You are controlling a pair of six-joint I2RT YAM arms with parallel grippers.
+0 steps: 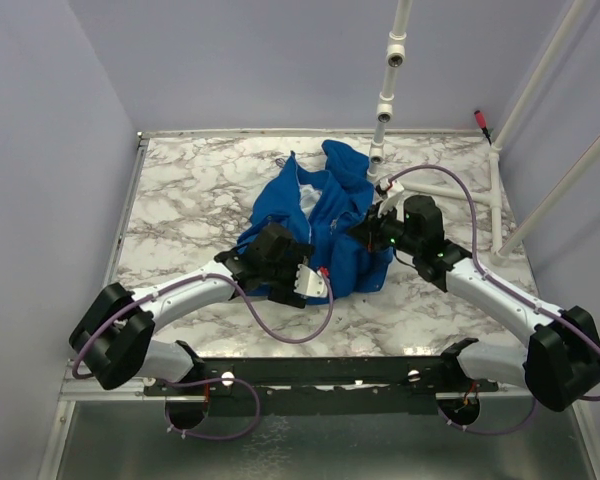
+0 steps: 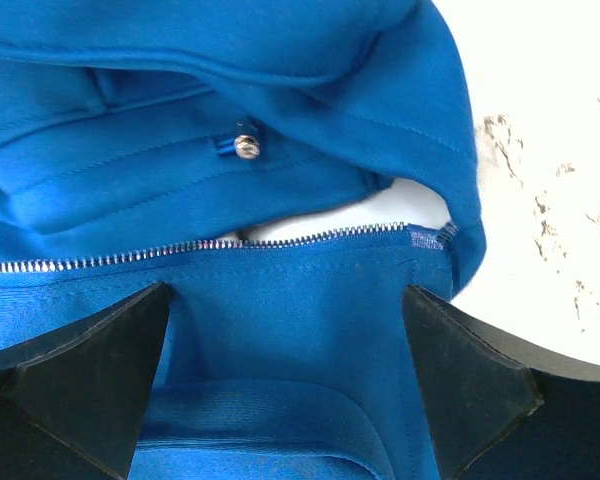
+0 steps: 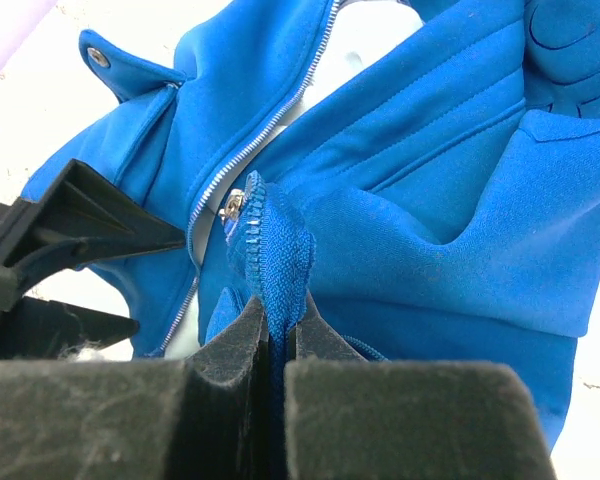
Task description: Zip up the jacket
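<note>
The right hand [image 3: 276,330] is pressed shut, its two dark fingers pinching a raised fold of blue zipper tape [image 3: 270,250] on the front edge of the jacket [image 1: 320,215]. The tape stands up out of the grip in a ridge, with a small metal piece [image 3: 234,205] showing just beside its top. Past that fold, a row of silver zipper teeth [image 3: 265,125] runs away up the open front, with pale lining [image 3: 365,30] showing beyond it.

The left hand [image 2: 285,330] is spread wide and holds nothing. Its black fingers stand on either side of a flat stretch of blue cloth, just below another line of teeth that crosses its view from side to side. Whether the fingertips touch the cloth cannot be told. Above that line the front gapes a little over white lining, and a silver snap [image 2: 246,147] sits on a fold further up.

The jacket lies crumpled in the middle of the marbled surface [image 1: 180,190], between the two hands, the left at its near edge and the right at its right side.
</note>
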